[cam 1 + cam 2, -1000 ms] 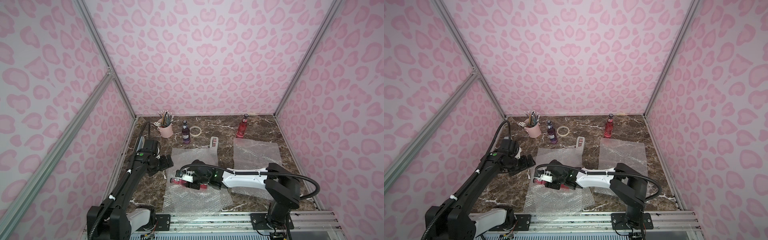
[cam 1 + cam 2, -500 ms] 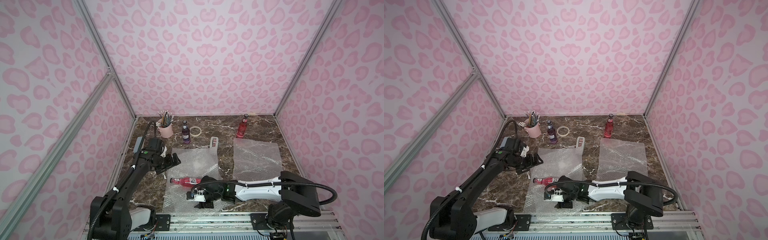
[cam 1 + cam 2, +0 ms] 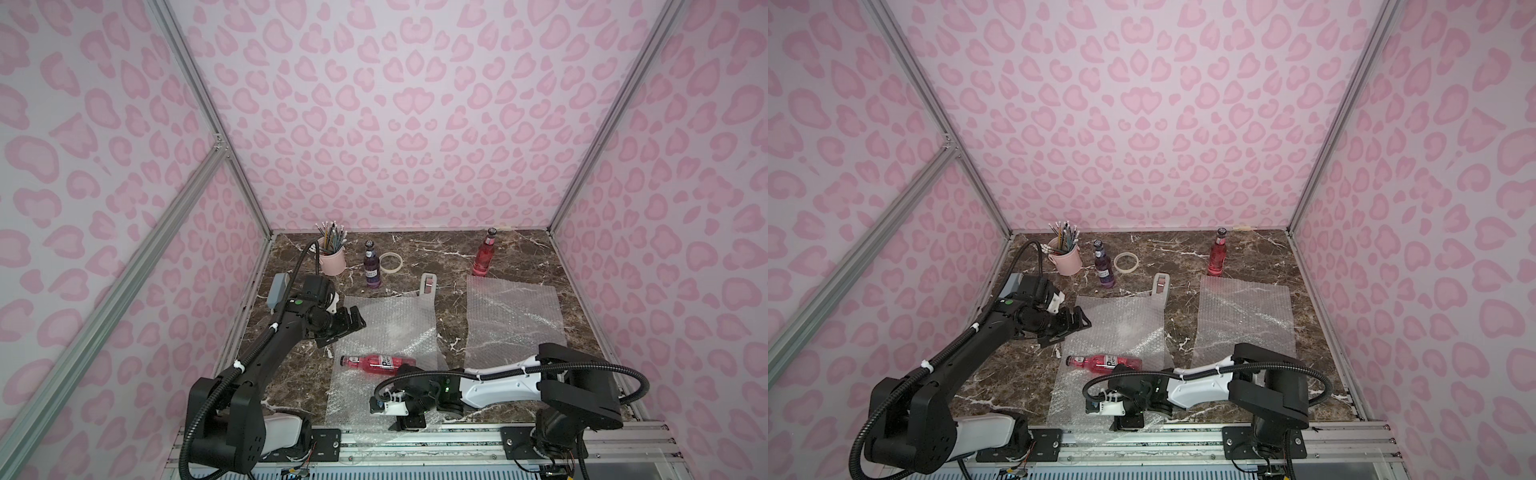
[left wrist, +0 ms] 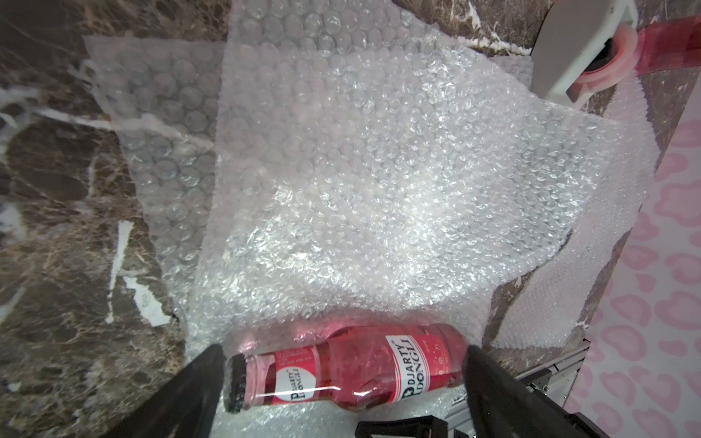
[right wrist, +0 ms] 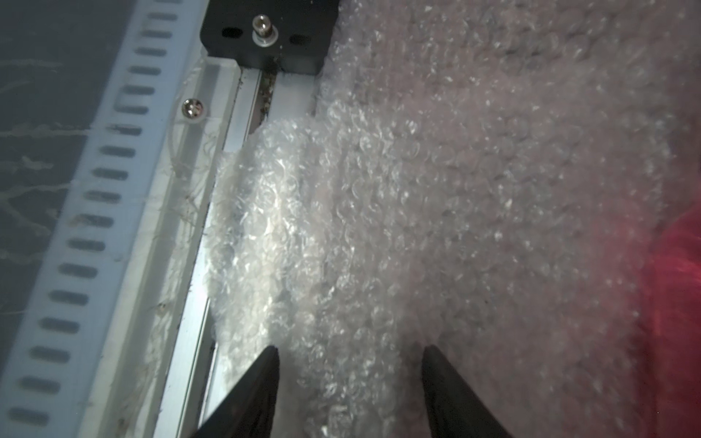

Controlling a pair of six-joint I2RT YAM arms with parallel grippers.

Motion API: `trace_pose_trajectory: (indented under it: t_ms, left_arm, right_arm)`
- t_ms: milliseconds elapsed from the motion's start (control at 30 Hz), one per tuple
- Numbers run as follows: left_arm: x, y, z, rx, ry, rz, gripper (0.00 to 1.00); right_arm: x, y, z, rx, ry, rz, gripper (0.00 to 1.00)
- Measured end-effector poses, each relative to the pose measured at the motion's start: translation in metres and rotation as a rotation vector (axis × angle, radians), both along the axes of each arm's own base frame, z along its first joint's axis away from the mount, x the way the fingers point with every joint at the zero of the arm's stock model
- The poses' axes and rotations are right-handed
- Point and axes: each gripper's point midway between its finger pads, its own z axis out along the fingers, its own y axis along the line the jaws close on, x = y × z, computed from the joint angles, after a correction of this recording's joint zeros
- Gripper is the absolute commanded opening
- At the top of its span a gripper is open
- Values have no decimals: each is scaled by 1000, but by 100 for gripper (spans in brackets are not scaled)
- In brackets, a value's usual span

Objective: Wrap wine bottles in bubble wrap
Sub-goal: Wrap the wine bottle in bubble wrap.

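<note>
A pink-red wine bottle (image 3: 378, 365) (image 3: 1104, 362) (image 4: 341, 373) lies on its side across the near half of a bubble wrap sheet (image 3: 390, 328) (image 4: 379, 170). My left gripper (image 3: 353, 324) (image 3: 1077, 322) (image 4: 343, 350) hovers open over the sheet's left edge, apart from the bottle. At the sheet's near edge my right gripper (image 3: 406, 422) (image 3: 1128, 422) (image 5: 349, 348) is low and open, with crumpled wrap (image 5: 303, 227) lying before its fingertips. A second sheet (image 3: 513, 320) lies flat to the right. A purple bottle (image 3: 372, 266) and another pink-red bottle (image 3: 484, 259) stand at the back.
A pink cup of pencils (image 3: 332, 259), a ring of tape (image 3: 391, 262) and a white tape holder (image 3: 428, 286) sit at the back. The aluminium rail (image 3: 415, 440) (image 5: 227, 113) borders the table's front edge under the wrap's edge. Pink walls close in both sides.
My right gripper let go of the pink-red bottle, left it lying on the sheet and drew back to the sheet's near edge. My left gripper swung right over the sheet's left edge.
</note>
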Motion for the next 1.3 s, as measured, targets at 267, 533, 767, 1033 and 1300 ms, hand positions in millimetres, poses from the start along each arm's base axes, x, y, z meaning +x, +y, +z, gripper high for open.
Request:
trace_pose_trajectory:
  t_ms: [267, 533, 767, 1033, 1300]
  left_arm:
    - [0, -2, -5, 3, 16, -7, 99]
    - [0, -2, -7, 5, 20, -9, 99]
    - [0, -2, -5, 7, 15, -17, 99]
    - [2, -3, -1, 7, 0, -28, 99]
    - [5, -4, 5, 6, -20, -36, 98]
  right_arm:
    - [6, 1, -1, 0, -33, -20, 34]
    - [13, 3, 15, 38, -28, -51, 19]
    - [17, 4, 24, 48, -6, -60, 17]
    - [21, 3, 37, 79, 19, -66, 9]
    - [34, 4, 43, 82, 31, -92, 0]
